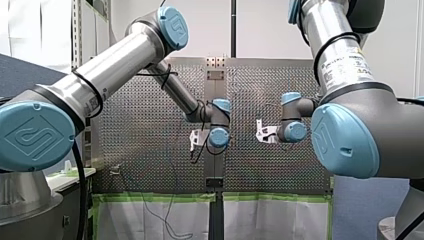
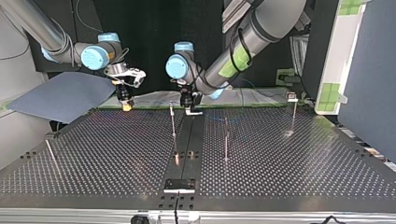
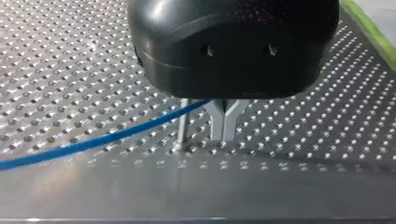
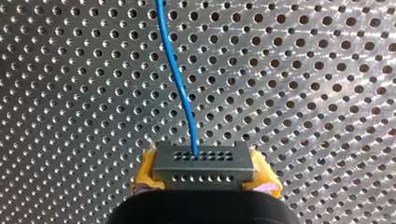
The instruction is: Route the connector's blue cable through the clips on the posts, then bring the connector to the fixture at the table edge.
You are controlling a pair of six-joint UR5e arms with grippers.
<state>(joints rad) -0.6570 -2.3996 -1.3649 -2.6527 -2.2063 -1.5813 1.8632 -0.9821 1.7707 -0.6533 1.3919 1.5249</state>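
My right gripper [image 4: 205,179] is shut on the grey connector [image 4: 204,163], its yellow pads [image 4: 145,173] pressing both ends. The blue cable [image 4: 175,74] leaves the connector's face and runs ahead over the perforated table. In the top view this gripper [image 2: 126,106] hangs at the far edge, left of centre. My left gripper [image 3: 224,136] has its metal fingers shut just above the table, beside a thin post [image 3: 183,123]. The blue cable [image 3: 93,142] runs into the root of those fingers. In the top view it [image 2: 191,109] stands right of a post [image 2: 173,120].
More thin posts stand on the table [image 2: 93,154]: one right of centre [image 2: 226,140], one at the far right [image 2: 294,116], one leaning at the left [image 2: 52,156]. A dark plate fixture [image 2: 179,185] sits at the near edge on the central strip.
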